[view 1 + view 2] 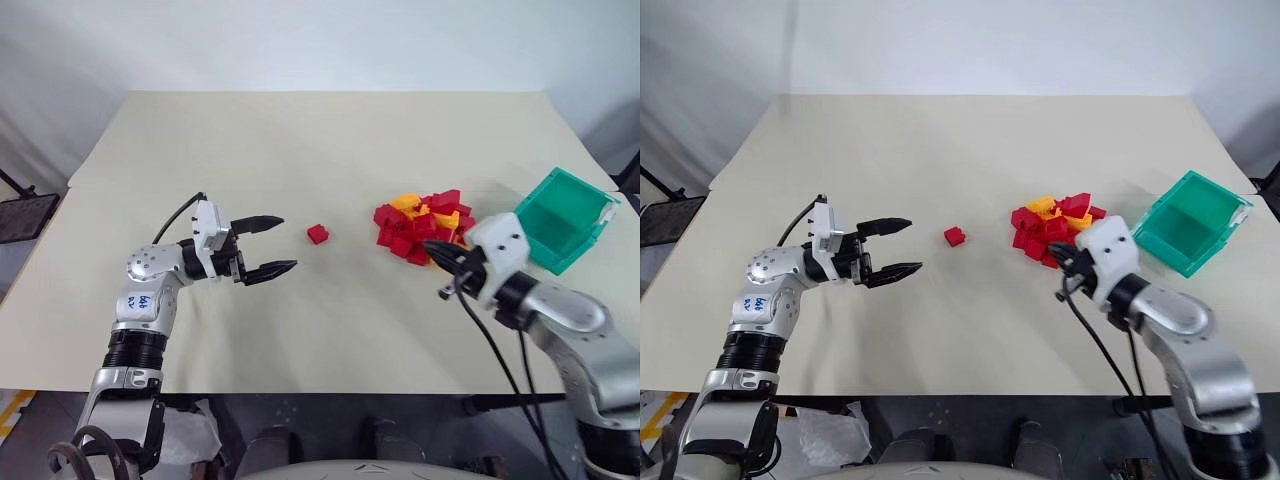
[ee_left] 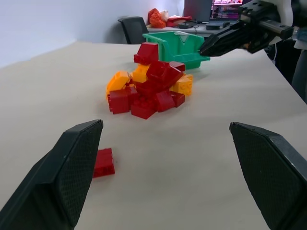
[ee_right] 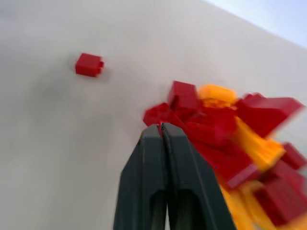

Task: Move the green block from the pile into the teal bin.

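Right gripper [image 3: 162, 132]: two black fingers pressed flat together, nothing between them; it sits at the near edge of the pile [image 1: 422, 226], a loose heap of small red and yellow-orange plastic toy bricks on the beige table [image 1: 300, 130]; closed tip aimed at the heap reads as a probe for nudging bricks aside, not a grasp.

Green block: no dark-green brick is visible on the heap's surface, in the bin or on the table; judgement: it lies buried or hidden under the red and yellow bricks, hence the poking posture.

Teal bin [image 1: 563, 218], a teal-green rectangular plastic bin with thin walls: stands just beside the pile on its right, upright so the open mouth faces up; appears empty; task not yet advanced.

Left gripper [image 1: 260, 246]: fingers spread wide, empty, held level over bare table and pointing toward the pile; judged a standby pose.

One lone small red brick [image 1: 318, 234] lies apart, between left gripper and pile.
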`<state>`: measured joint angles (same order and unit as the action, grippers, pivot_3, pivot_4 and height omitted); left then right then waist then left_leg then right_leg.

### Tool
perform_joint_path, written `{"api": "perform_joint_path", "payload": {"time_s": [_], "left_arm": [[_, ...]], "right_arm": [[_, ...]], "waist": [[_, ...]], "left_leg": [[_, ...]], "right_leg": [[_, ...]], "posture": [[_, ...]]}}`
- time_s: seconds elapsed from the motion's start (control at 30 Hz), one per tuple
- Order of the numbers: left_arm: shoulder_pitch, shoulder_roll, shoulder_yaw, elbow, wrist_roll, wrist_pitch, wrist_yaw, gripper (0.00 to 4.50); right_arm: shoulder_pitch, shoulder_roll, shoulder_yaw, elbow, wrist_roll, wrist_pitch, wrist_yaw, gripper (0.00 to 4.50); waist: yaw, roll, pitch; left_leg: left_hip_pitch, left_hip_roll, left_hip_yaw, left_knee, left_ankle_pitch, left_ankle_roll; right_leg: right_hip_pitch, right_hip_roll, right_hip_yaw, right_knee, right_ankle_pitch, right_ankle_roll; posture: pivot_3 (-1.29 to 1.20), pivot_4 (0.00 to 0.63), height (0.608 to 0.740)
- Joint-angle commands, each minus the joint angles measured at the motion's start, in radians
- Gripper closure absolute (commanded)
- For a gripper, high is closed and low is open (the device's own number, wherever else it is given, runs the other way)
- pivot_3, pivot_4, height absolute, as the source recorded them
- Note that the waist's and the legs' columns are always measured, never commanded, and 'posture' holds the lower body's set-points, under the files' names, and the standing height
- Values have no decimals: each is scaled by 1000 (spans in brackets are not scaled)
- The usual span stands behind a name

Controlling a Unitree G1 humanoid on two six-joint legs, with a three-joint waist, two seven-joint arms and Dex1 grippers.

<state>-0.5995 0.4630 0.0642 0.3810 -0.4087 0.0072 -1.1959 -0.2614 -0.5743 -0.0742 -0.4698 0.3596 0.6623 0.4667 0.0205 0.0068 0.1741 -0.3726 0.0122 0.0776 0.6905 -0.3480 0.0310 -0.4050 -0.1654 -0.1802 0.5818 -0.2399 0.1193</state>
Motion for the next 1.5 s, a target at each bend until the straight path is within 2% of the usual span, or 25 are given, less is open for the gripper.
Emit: {"api": "perform_joint_path", "payload": {"time_s": [0.03, 0.33, 0.47, 0.6, 0.73, 1.13, 1.27, 1.37, 1.47, 1.5], "left_arm": [[-45, 1, 8, -1, -17, 5, -15, 0], [-120, 7, -12, 8, 2, 20, -34, 0], [-143, 8, -19, 19, 5, 21, -51, 0], [-153, 5, -20, 36, 7, 12, -53, 0], [-144, -2, -24, 35, 7, 10, -54, 0], [-119, -19, -25, 16, 1, 3, -44, 0], [-113, -21, -25, 11, 1, 0, -42, 0], [-109, -25, -23, 11, -2, -7, -40, 0], [-105, -32, -24, 10, -2, -13, -38, 0], [-103, -35, -24, 10, -3, -16, -38, 0]], "right_arm": [[-84, 41, 71, 122, -64, -45, -22, 4443], [-308, 158, 128, 569, -194, -262, -41, 4443], [-363, 141, 92, 700, -225, -327, -52, 4443], [-388, 77, 20, 803, -250, -370, -95, 4443], [-383, 54, -4, 821, -257, -378, -101, 4443], [-318, 21, -32, 579, -183, -286, 16, 4443], [-357, -30, -32, 558, -163, -190, 65, 4443], [-432, -102, 3, 597, -158, -16, 134, 4443], [-494, -186, 91, 611, -145, 81, 297, 3840], [-516, -198, 108, 615, -145, 106, 320, 3498]], "waist": [[0, -1, 1], [-16, -2, 1], [-25, -2, 1], [-22, -2, 1], [-26, -2, 1], [-46, -2, 1], [-44, -2, 1], [-45, -2, 1], [-45, -2, 1], [-46, -2, 1]], "left_leg": [[-1, 0, 1, 0, 0, 0], [-2, -2, 13, -1, 0, 0], [-2, 0, 14, -1, 0, 0], [-2, 0, 15, -1, 0, 0], [-2, 0, 15, -1, 0, 0], [1, 1, 16, -4, 2, -3], [1, 2, 16, -4, 2, -2], [1, 2, 15, -4, 2, -2], [1, 2, 15, -4, 2, -2], [1, 2, 15, -4, 2, -2]], "right_leg": [[-2, 0, 1, 1, 0, 0], [-6, 2, 4, 3, 0, 0], [-6, 2, 5, 3, 0, 0], [-7, 2, 5, 3, 0, 0], [-7, 2, 6, 3, 0, 0], [-7, 3, 9, 3, 0, 0], [-7, 3, 10, 3, 0, 0], [-8, 3, 11, 3, 0, 0], [-9, 3, 12, 4, 0, 0], [-9, 3, 12, 4, 0, 0]], "posture": [[0, 150, 740], [0, 150, 740], [0, 150, 740], [0, 150, 740], [0, 150, 740], [0, 150, 740], [0, 150, 740], [0, 150, 740], [0, 150, 740], [0, 150, 740]]}}
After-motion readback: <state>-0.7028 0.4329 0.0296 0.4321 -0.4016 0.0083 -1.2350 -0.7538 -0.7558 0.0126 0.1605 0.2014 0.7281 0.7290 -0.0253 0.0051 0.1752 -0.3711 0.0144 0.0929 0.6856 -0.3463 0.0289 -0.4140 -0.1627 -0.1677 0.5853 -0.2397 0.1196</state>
